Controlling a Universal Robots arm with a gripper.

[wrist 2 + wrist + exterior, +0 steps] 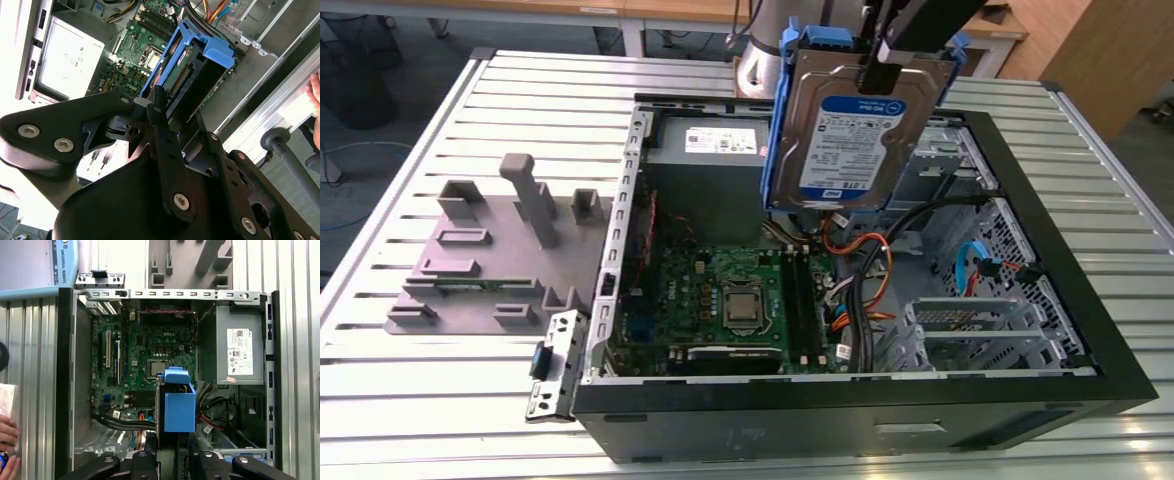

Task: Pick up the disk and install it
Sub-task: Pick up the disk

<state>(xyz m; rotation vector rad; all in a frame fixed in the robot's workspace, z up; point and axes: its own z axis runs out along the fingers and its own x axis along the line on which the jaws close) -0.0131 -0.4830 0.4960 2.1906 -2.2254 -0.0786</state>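
The black gripper (878,72), jaws clamped across its top edge, holds the flat silver-metal disk with blue plastic rails (847,140) upright over the open black computer case (854,425), slightly right of the exterior view's center; it seems rigid, weighty, shock-sensitive.

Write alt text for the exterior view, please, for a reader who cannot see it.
The gripper holds the disk upright by its top edge, above the open computer case on a slatted metal table. Inside lie the green motherboard and cables; a grey plastic fixture stands on the exterior view's left.
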